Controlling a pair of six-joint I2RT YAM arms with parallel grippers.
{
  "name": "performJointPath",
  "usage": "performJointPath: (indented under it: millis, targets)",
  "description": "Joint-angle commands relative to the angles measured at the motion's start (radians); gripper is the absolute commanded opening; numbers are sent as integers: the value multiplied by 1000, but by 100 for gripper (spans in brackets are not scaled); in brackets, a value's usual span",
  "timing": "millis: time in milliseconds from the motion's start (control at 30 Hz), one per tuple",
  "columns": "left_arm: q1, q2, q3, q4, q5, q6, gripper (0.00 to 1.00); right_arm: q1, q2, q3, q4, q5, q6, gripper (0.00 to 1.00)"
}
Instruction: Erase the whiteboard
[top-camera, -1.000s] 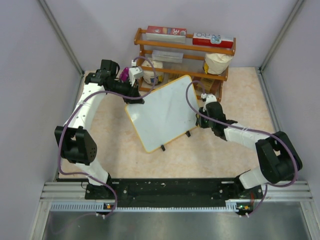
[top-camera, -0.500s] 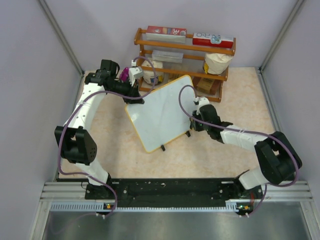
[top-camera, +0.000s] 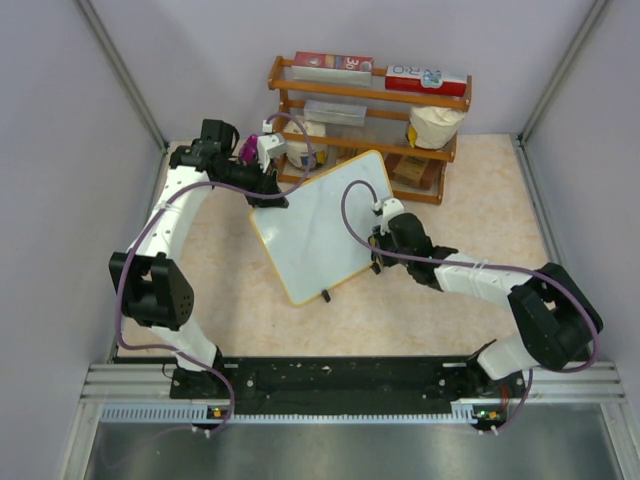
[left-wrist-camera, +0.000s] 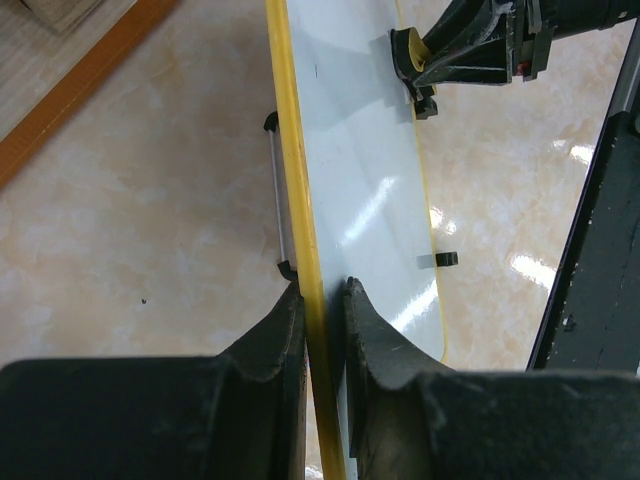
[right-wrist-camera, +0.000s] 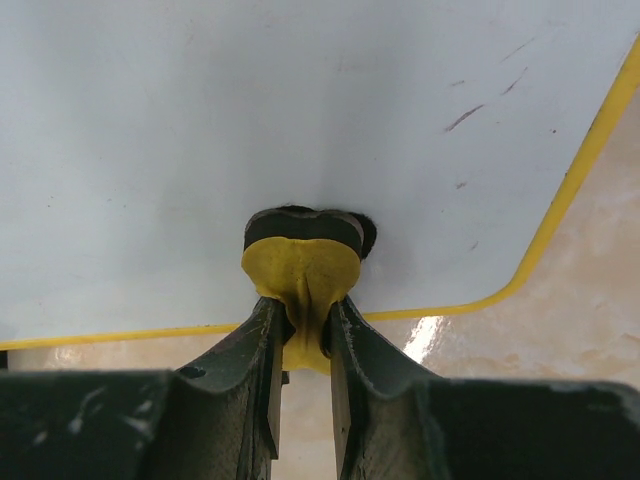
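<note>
The whiteboard (top-camera: 320, 225), white with a yellow frame and black feet, stands tilted on the table. My left gripper (top-camera: 272, 200) is shut on its upper left edge, the jaws clamping the yellow frame (left-wrist-camera: 318, 330). My right gripper (top-camera: 378, 240) is shut on a yellow eraser with a black pad (right-wrist-camera: 302, 262), squeezed between the jaws and pressed against the board's face (right-wrist-camera: 250, 120) near its lower right corner. Faint dark marks (right-wrist-camera: 465, 118) show on the board to the upper right of the eraser. The eraser also shows in the left wrist view (left-wrist-camera: 405, 52).
A wooden rack (top-camera: 370, 110) with boxes and a white bag stands behind the board. Grey walls close in the left, right and back. The right arm's cable (top-camera: 350, 205) loops over the board's face.
My right gripper has slid the eraser leftward from beside the board's right edge onto its lower right face. The left gripper and the board have not moved.
</note>
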Motion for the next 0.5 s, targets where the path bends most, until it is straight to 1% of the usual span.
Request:
performJointPath:
  millis: [0,133,300,467]
  targets:
    - [-24,-20,-39,-51,-21,92,0,27,-11,61,74,-12,-7,0]
    - [-24,-23,-42,-51,-21,97,0,-22,-4,73,48,28,14,0]
    - [-24,-23,-49,-51,-23,102,0,-125,2,111,18,18,57,0]
    - [-24,-26,-50,-51,-23,103,0,-180,2,127,5,22,71,0]
